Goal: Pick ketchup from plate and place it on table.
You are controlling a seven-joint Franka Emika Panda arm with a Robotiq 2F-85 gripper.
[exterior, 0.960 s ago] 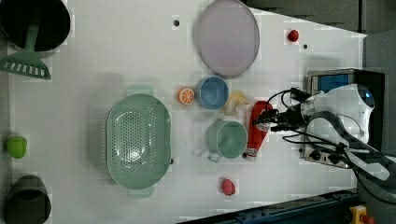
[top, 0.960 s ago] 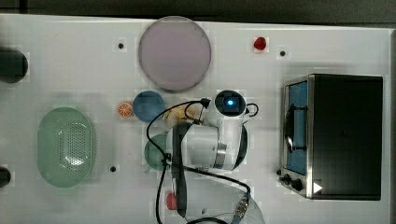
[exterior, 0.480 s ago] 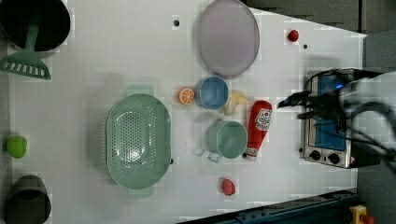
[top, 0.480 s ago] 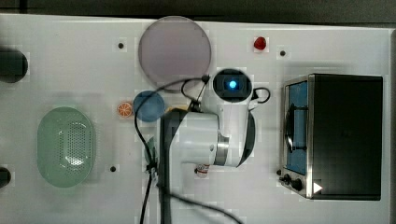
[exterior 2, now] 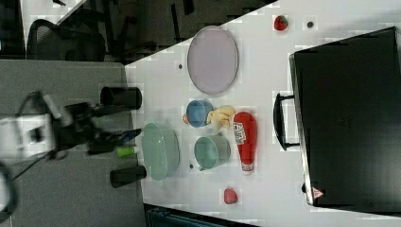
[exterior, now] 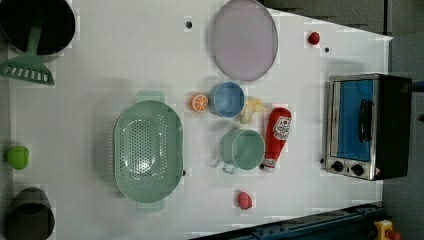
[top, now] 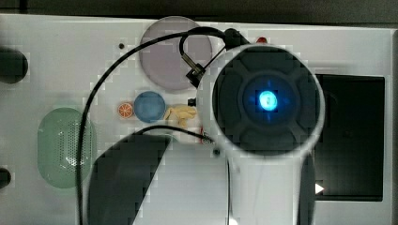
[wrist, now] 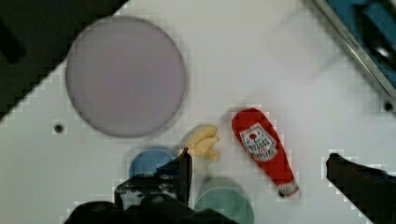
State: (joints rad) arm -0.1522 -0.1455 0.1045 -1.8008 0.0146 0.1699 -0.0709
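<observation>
Where it lies on the table (exterior: pixel 125 60), ketchup (exterior: pixel 277 137) red, white-labelled, tapered

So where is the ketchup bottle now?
In the left view, the ketchup bottle lies on the table, between the green cup and the toaster oven.

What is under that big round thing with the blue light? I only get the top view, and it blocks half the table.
Observer: In the left view, a red ketchup bottle lies on its side on the white table.
Operator: Is it on the lilac plate?
Observer: No. The plate is bare. The bottle lies apart from it, right beside a green cup.
Operator: Is the claw holding anything?
Observer: No. In the wrist view the gripper is open and holds nothing.
</observation>
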